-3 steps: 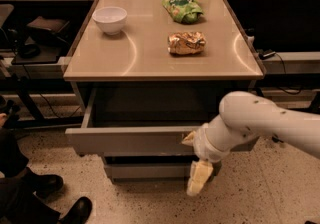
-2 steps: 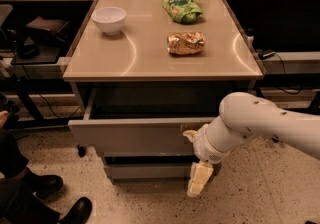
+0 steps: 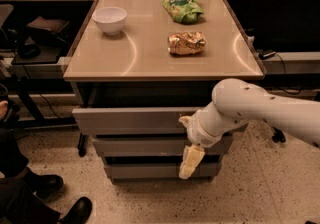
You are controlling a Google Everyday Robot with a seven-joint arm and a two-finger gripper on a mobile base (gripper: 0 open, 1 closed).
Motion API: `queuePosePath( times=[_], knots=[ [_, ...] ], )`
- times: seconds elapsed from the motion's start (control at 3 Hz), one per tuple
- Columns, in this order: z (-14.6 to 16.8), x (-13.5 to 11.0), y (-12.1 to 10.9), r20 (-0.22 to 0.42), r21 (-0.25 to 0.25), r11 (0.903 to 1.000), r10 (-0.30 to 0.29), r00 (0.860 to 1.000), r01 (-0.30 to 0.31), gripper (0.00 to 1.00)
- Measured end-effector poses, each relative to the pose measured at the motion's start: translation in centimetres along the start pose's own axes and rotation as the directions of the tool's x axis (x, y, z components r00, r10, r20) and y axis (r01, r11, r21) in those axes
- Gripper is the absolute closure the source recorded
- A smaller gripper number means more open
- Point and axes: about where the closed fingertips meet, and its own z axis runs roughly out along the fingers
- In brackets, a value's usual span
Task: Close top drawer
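The top drawer (image 3: 130, 121) is a wide grey metal drawer under the tan tabletop (image 3: 150, 53). It stands pulled out a short way, with a dark gap above its front. My white arm reaches in from the right. My gripper (image 3: 189, 140) is at the right part of the drawer front, one cream fingertip (image 3: 185, 119) against it and the other finger (image 3: 191, 162) hanging down in front of the lower drawers.
Two narrower grey drawer fronts (image 3: 145, 146) sit below. On the tabletop are a white bowl (image 3: 109, 19), a green snack bag (image 3: 183, 8) and a gold snack bag (image 3: 186, 43). A person's black shoes (image 3: 75, 211) are at the lower left. Dark desks flank both sides.
The top drawer has slid back toward the cabinet, and my gripper and arm have moved in with it.
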Motion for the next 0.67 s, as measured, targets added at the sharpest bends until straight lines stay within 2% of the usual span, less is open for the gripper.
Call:
queuePosePath(
  times=[0.33, 0.67],
  knots=[
    [-0.15, -2.59, -3.99, 0.010, 0.043, 0.9991, 0.003, 1.000, -0.004, 0.00],
    [-0.18, -2.61, -3.91, 0.010, 0.044, 0.9990, 0.003, 1.000, -0.003, 0.00]
  ],
)
